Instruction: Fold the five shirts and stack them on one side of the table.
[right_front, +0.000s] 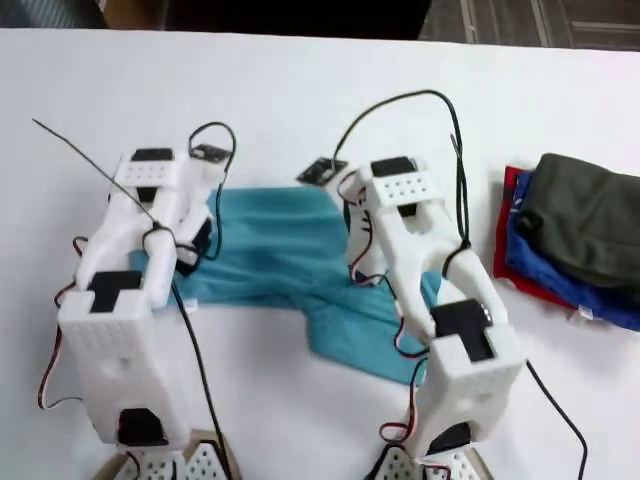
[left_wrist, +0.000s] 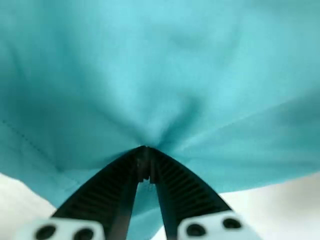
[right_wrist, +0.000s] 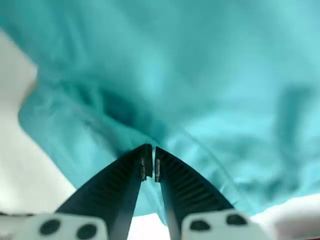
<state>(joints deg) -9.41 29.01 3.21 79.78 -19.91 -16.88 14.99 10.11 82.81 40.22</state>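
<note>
A: What does the left pincer (left_wrist: 145, 150) have?

B: The teal shirt (left_wrist: 160, 75). Its jaws are pressed together on the cloth, which puckers into creases right at the tips. The rest of the cloth spreads out ahead of the pincer.

A: And the right pincer (right_wrist: 150, 152)?

B: It is closed on the teal shirt too, with only a sliver between the tips and a fold of cloth caught there. A seamed edge runs past just beside the tips.

A: Where does the teal shirt lie?

B: Flat on the table (right_front: 300, 90), stretched from one pincer to the other. The left pincer grips near one end. Beyond the right pincer, more cloth reaches out under that arm, toward its base.

A: What about the other shirts?

B: They are in a stack (right_front: 570, 240) on the right pincer's outer side, away from the left pincer and well apart from the teal shirt. The red shirt (right_front: 505, 230) is at the bottom, the blue shirt (right_front: 560, 275) lies on it, and the green shirt (right_front: 590, 215) is on top.

A: Is either pincer touching the stack?

B: No, both are down on the teal shirt.
</note>
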